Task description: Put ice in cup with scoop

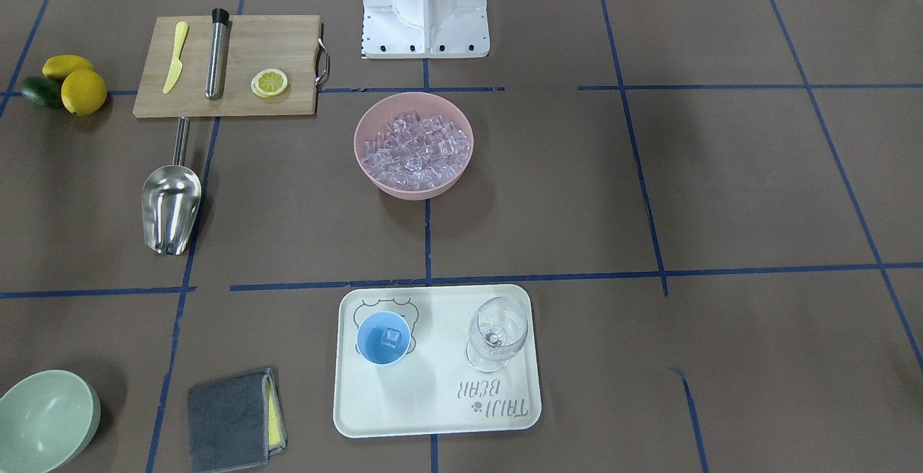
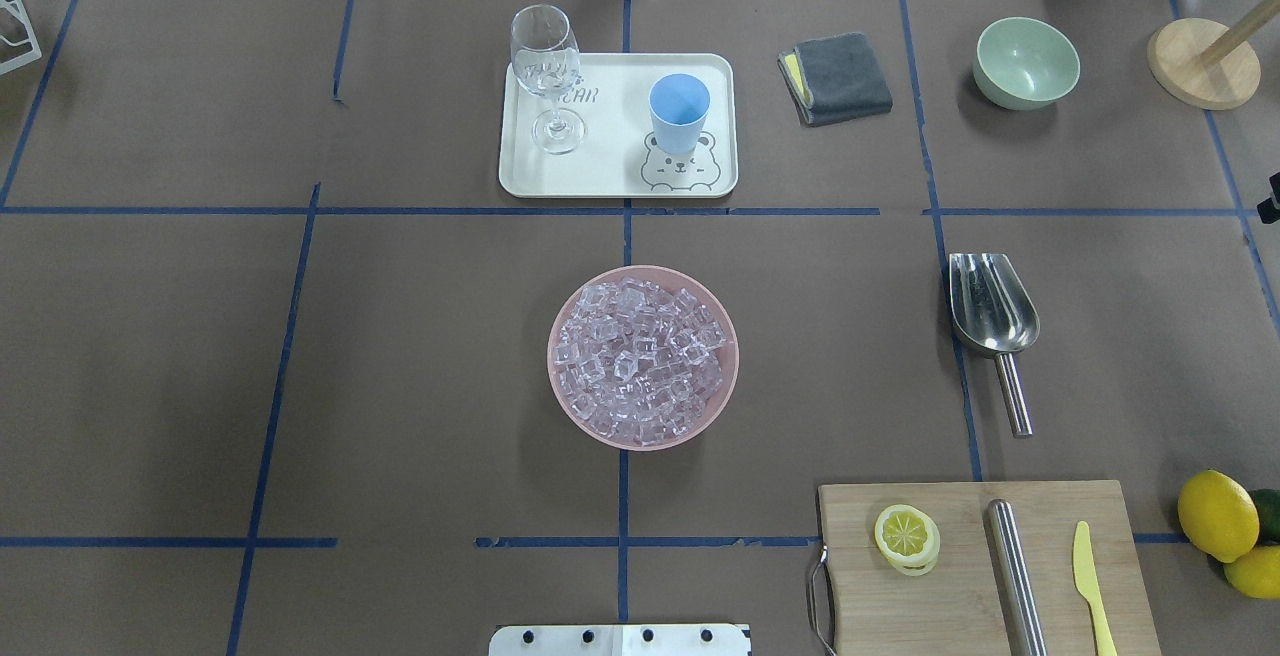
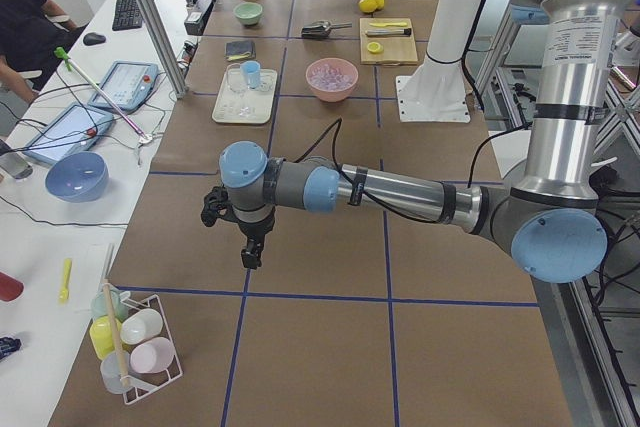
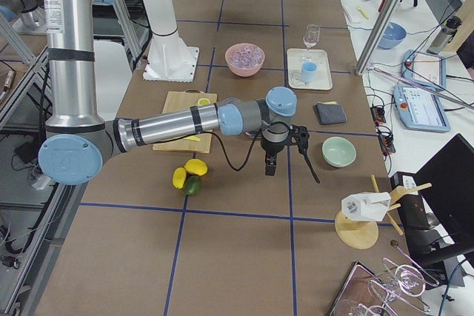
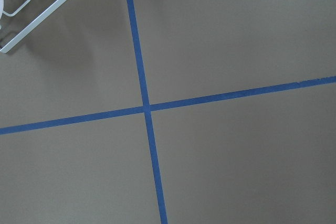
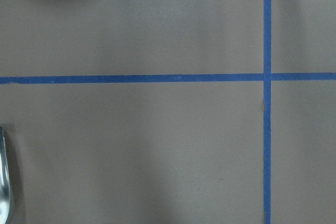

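Note:
The ice (image 1: 414,143) is heaped in a pink bowl (image 2: 560,391) at the table's middle. The light-blue cup (image 1: 383,338) stands upright on a cream tray (image 1: 433,415) and holds one cube. The steel scoop (image 1: 171,202) lies flat and empty on the table's right side in the overhead view (image 2: 992,306); its edge shows in the right wrist view (image 6: 4,182). My right gripper (image 4: 270,166) hangs beside the scoop's place. My left gripper (image 3: 247,252) hangs far off at the table's left end. Both are open.
A wine glass (image 2: 548,76) stands on the tray. A cutting board (image 2: 985,566) holds a lemon slice, a steel cylinder and a yellow knife. Lemons (image 2: 1218,516), a grey cloth (image 2: 835,76), a green bowl (image 2: 1027,63) and a wooden stand (image 2: 1203,61) are on the right.

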You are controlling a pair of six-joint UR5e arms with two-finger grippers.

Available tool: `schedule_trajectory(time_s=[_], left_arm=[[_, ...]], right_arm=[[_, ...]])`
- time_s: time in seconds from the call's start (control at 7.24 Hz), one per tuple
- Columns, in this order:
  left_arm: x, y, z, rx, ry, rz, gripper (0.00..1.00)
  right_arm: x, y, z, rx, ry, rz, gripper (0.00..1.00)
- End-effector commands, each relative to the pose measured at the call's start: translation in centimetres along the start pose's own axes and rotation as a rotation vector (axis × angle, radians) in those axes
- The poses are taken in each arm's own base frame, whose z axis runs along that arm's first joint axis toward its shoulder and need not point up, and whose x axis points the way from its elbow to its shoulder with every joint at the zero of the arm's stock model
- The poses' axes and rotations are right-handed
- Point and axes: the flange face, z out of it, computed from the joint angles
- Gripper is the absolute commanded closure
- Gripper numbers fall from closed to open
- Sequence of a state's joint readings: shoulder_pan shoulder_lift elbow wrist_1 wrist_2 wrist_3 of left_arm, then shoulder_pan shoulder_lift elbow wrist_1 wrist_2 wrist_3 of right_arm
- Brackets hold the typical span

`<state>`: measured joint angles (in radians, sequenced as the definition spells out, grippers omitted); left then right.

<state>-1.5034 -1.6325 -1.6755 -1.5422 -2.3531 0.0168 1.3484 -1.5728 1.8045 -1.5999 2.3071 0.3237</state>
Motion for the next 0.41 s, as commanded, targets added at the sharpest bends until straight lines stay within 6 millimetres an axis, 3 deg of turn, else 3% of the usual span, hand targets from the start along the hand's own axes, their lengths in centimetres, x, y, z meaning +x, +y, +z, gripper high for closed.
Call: schedule_trajectory(time_s=[0.0, 0.28], left_arm=[[0.67, -0.2, -0.67, 0.011, 0.0, 0.013, 0.0], [0.98, -0.5, -0.97, 0.016, 0.001, 0.018, 0.0]], right_arm=[[-0.35, -0.16, -0.3, 0.006, -0.004, -0.006, 0.0], [-0.41, -0.22, -0.35, 0.007, -0.003, -0.009, 0.0]])
